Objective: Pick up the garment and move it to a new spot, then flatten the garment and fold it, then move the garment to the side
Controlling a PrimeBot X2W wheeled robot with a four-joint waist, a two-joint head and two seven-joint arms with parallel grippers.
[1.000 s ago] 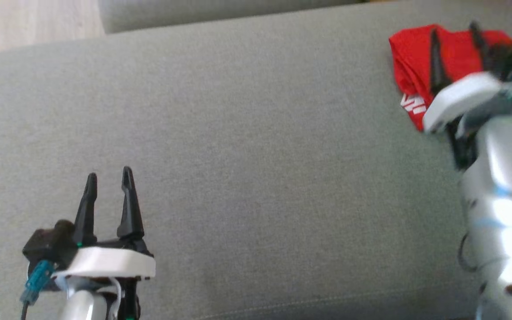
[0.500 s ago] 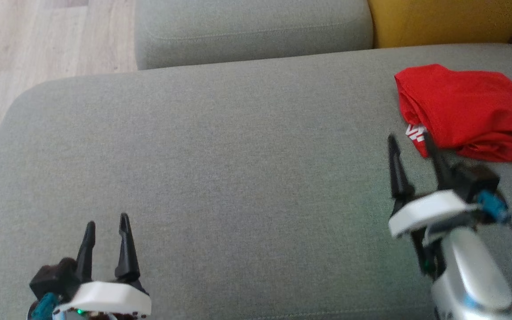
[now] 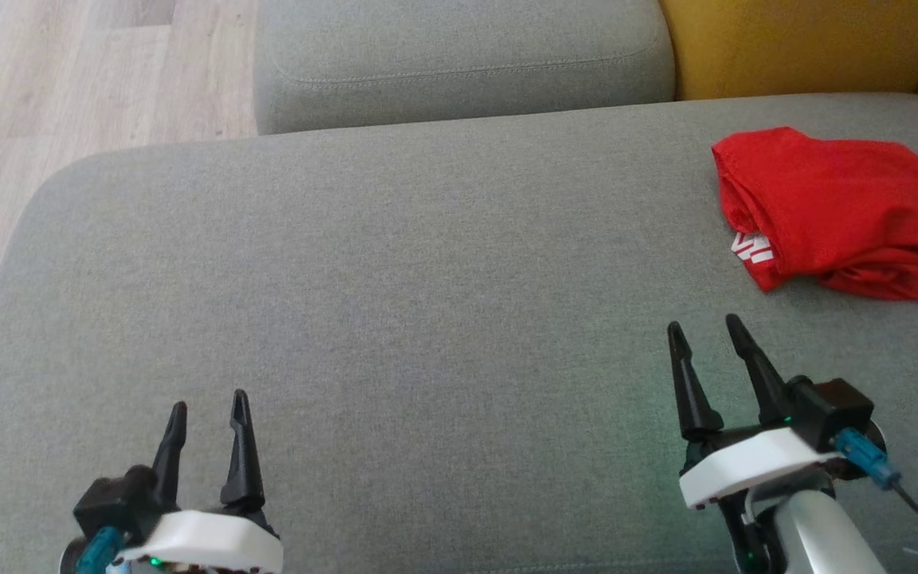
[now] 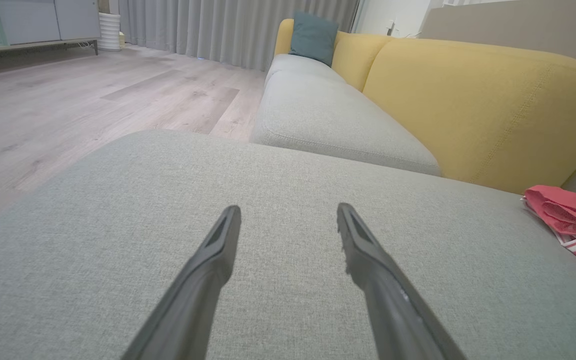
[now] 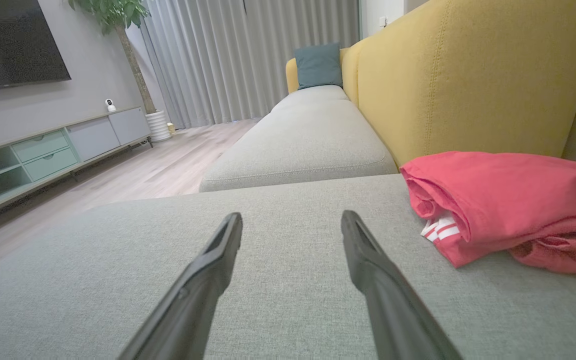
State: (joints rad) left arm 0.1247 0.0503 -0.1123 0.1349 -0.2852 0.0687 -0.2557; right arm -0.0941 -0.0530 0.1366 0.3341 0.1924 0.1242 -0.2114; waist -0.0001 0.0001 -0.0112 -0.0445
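Red garment [image 3: 841, 211] near yellow backrest [image 3: 786, 48] on grey cushion [image 3: 427, 279]; left claw [image 3: 209, 399], right claw [image 3: 704, 321] parted, empty

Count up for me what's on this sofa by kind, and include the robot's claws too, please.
claws: 2 (left claw, right claw)
red garment: 1
grey seat cushions: 2 (near cushion, far cushion)
teal pillow: 1
Total: 6

No text can be read; the white print [image 3: 752, 249] on the red garment [image 3: 841, 211] is partly hidden and illegible.
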